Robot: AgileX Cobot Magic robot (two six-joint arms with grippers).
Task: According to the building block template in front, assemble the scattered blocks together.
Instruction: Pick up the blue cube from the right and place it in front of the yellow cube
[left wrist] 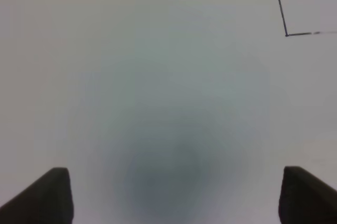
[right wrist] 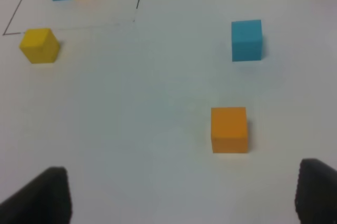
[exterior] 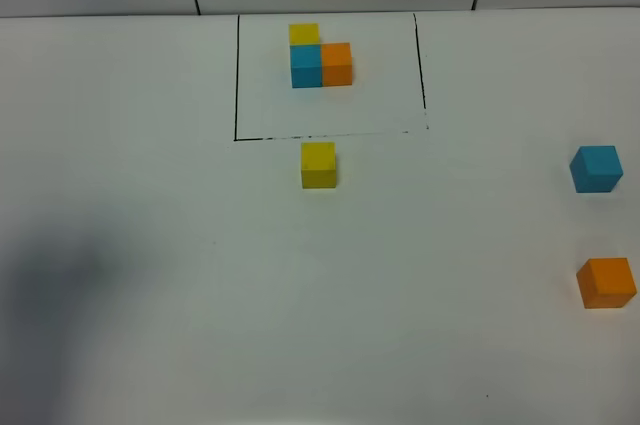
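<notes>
**Nothing gripped, three cubes loose**

Orange cube (exterior: 606, 282) lies closest to you, far out on the right of the table (exterior: 150, 245). The sky-blue cube (exterior: 596, 168) sits behind it, apart from it. Your yellow cube (exterior: 318, 164) is well to their left, just outside the front line of the black outline (exterior: 237, 75) that frames the template (exterior: 320, 57). In the template, yellow is at the back, sky-blue touches it in front, and orange touches the sky-blue's right side.

Your right gripper (right wrist: 179, 195) hangs above the orange and sky-blue cubes, jaws spread wide and empty. Your left gripper (left wrist: 176, 192) is likewise spread and holds nothing, over bare table left of the outline.

As I judge it, these are your risks:
- A jaw that lands on a cube's corner instead of astride it would knock the cube away.
- The yellow cube is almost on the outline, so pressing another cube against it could slide it in towards the template.
- Closing off-square may twist a cube and leave your L crooked.
</notes>
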